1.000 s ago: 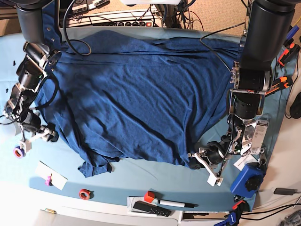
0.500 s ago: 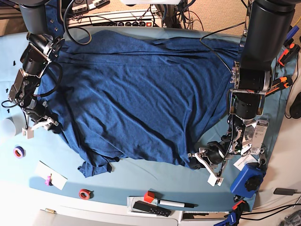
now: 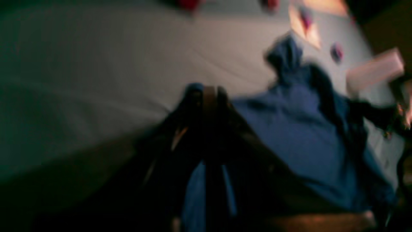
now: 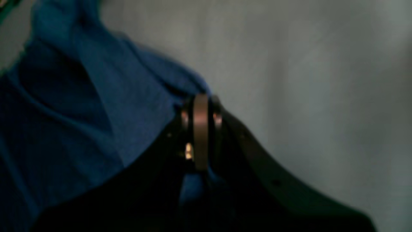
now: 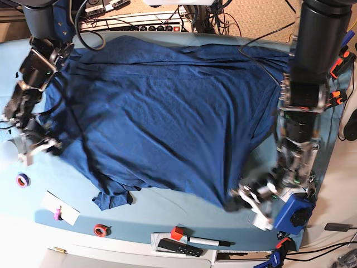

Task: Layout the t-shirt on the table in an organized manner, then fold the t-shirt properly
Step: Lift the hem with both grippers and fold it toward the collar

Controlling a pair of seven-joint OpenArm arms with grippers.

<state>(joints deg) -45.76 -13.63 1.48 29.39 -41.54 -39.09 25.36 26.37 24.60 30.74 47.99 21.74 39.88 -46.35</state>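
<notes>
Both wrist views are dim and strongly blurred — the base view is bright, evenly lit, mostly sharp.

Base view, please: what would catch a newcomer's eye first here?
The dark blue t-shirt, spread wrinkled over most of the teal table. Next, the right gripper at the picture's left and the left gripper at lower right, each shut on the shirt's edge.

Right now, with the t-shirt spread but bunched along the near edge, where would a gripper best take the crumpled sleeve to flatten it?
Probably by the outer tip of the crumpled sleeve, coming from the near table edge. It lies folded on itself apart from the t-shirt body, with bare cloth around it. Both the right gripper and left gripper already pinch other edges.
</notes>
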